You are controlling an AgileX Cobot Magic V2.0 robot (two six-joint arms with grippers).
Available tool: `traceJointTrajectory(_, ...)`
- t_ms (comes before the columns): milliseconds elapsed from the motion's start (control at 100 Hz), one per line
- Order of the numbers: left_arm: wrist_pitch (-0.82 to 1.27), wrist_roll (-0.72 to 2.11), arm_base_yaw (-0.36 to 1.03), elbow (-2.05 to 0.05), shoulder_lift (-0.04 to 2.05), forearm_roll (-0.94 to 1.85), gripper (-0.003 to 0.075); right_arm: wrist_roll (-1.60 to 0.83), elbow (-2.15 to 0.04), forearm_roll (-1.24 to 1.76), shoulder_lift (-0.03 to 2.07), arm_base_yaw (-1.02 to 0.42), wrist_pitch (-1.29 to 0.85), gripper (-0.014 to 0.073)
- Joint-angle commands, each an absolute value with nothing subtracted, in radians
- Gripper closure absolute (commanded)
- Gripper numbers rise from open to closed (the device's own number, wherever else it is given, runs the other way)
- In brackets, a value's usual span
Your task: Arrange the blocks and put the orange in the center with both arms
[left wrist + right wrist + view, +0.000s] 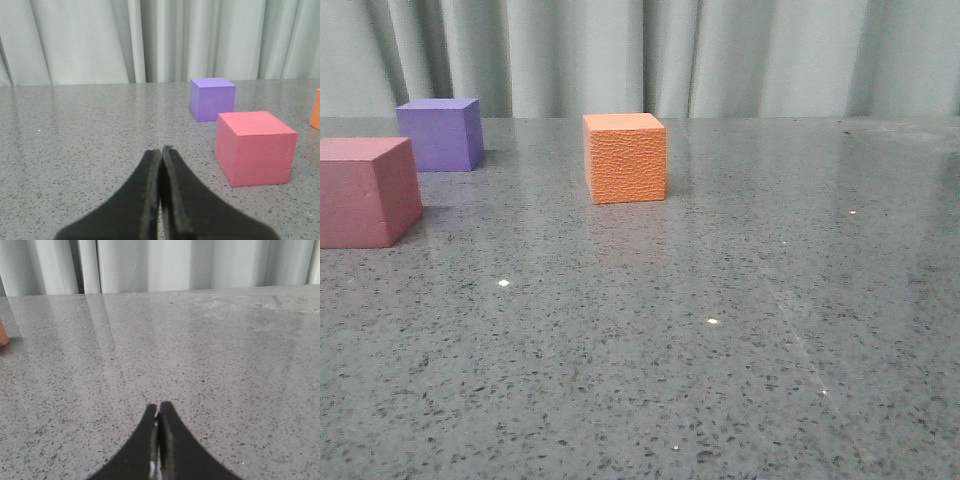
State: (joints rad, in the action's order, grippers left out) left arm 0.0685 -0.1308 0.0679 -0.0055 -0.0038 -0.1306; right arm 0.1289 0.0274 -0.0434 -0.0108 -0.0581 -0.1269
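The orange cube [625, 157], with a pebbled face, stands on the grey speckled table near the middle. The purple cube [441, 133] stands far left, farther back. The pink-red cube [365, 190] stands at the left edge, nearer. In the left wrist view my left gripper [161, 150] is shut and empty, low over the table; the pink-red cube [255, 147] and purple cube [212, 98] lie ahead to its right, and an orange sliver [315, 109] shows at the edge. My right gripper [158, 407] is shut and empty; a sliver of the orange cube [3, 335] shows at the frame edge. Neither gripper shows in the front view.
The grey speckled table [720, 330] runs back to a pale curtain [650, 55]. Nothing else stands on it in view.
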Motion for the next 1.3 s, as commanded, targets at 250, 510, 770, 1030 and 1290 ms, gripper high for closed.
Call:
traceJointTrajectory(250, -0.018, -0.139, 0.074, 0.050, -0.038, -0.130, 0.0739, 0.118, 0.014, -0.043, -0.031, -0.053, -0.034, 0.0661)
traceJointTrajectory(510, -0.018, -0.139, 0.074, 0.050, -0.038, -0.130, 0.0739, 0.118, 0.014, -0.043, -0.031, -0.053, -0.034, 0.0661)
traceJointTrajectory(770, -0.020, -0.139, 0.074, 0.050, -0.038, -0.130, 0.0739, 0.118, 0.014, -0.043, -0.031, -0.053, -0.034, 0.0661)
traceJointTrajectory(1030, -0.055, -0.139, 0.074, -0.030, -0.027, 0.027, 0.0739, 0.118, 0.014, -0.043, -0.031, -0.053, -0.034, 0.0661)
traceJointTrajectory(1290, 0.194, -0.139, 0.074, -0.355, 0.198, 0.044, 0.0739, 0.118, 0.014, -0.043, -0.031, -0.053, -0.034, 0.0661)
